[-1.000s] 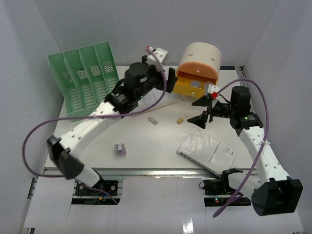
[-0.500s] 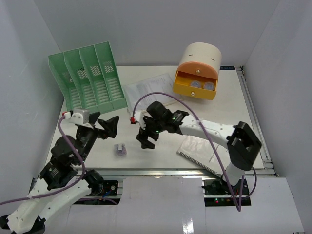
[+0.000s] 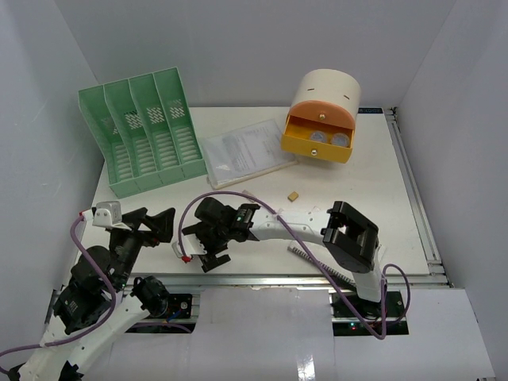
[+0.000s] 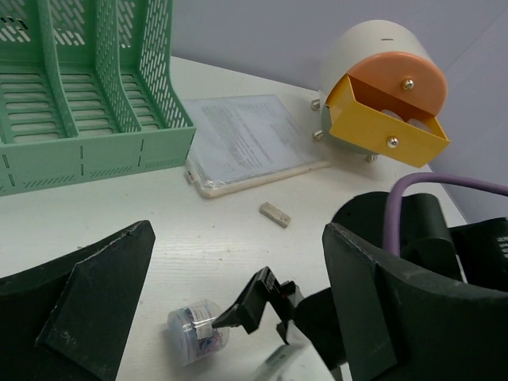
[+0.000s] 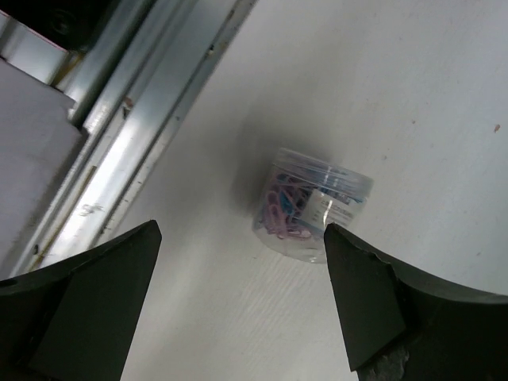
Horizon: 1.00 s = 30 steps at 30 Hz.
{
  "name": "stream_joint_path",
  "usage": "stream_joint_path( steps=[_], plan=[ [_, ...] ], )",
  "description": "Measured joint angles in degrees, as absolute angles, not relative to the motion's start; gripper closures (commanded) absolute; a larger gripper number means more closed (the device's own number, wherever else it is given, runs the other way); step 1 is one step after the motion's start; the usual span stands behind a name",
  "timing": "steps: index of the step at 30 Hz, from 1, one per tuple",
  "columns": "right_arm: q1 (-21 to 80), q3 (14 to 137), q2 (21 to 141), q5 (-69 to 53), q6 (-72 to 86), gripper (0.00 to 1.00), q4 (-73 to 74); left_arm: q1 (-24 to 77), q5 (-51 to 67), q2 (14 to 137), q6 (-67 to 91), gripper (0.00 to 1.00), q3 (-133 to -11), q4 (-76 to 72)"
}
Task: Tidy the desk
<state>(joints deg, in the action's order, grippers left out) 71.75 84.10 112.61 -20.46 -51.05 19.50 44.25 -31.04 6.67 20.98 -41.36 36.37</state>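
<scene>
The tabletop (image 3: 373, 182) is overlooked from above; a paperclip jar (image 5: 311, 205) is shared closely by both wrist views.

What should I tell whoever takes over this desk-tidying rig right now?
Left claw: open, empty, above the desk's near-left corner.
Right claw: open over the paper-clip jar, not gripping.
Loose on the desk: jar, tan block, white block, clipboard, notebook mostly under the right arm.
Done: nothing visibly filed in the green rack; yellow drawer stands open.
Left: grasp jar, put everything away.

Bare desk (image 5: 397, 79) around jar (image 5: 309, 206); rail (image 5: 135, 135) nearby
</scene>
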Motion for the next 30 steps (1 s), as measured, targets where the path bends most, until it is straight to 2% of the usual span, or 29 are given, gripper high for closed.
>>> stream_joint_path(
  steps=[5, 10, 11, 15, 17, 18, 19, 21, 25, 30],
  plan=[
    [71.2, 88.5, 118.5, -17.1, -52.4, 0.1, 16.8, 44.2, -31.1, 6.6, 21.6, 0.02, -41.4, 37.1],
    [71.4, 89.2, 121.1, -14.0, -51.0, 0.01, 14.5, 44.2, -31.2, 6.6, 22.0, 0.02, -41.3, 37.4],
    [71.4, 89.1, 121.6, -13.7, -50.5, 0.04, 14.1, 44.2, -31.2, 6.6, 22.1, 0.02, -41.3, 37.4],
    [71.4, 87.0, 121.9, -13.9, -47.8, 0.31, 10.6, 44.2, -31.3, 6.6, 22.3, 0.02, -41.3, 37.4],
    [71.4, 86.2, 121.9, -13.8, -46.7, 0.49, 9.1, 44.2, -31.4, 6.6, 22.5, 0.02, -41.3, 37.5],
    [71.4, 85.7, 121.8, -13.8, -46.0, 0.51, 8.5, 44.2, -31.5, 6.6, 22.5, 0.02, -41.3, 37.5],
    [71.3, 85.2, 121.6, -13.8, -45.3, 0.59, 7.8, 44.2, -31.6, 6.6, 22.6, 0.02, -41.3, 37.5],
    [70.9, 83.9, 120.7, -14.3, -44.7, 0.67, 7.1, 44.2, -31.7, 6.6, 22.6, 0.02, -41.3, 37.5],
    [67.9, 78.2, 115.5, -17.3, -42.0, 0.72, 9.0, 44.2, -32.0, 6.6, 22.6, 0.02, -41.3, 37.6],
    [56.3, 76.2, 105.4, -21.0, -37.9, 0.76, 12.4, 44.2, -32.1, 6.6, 22.7, 0.02, -41.3, 37.7]
  ],
)
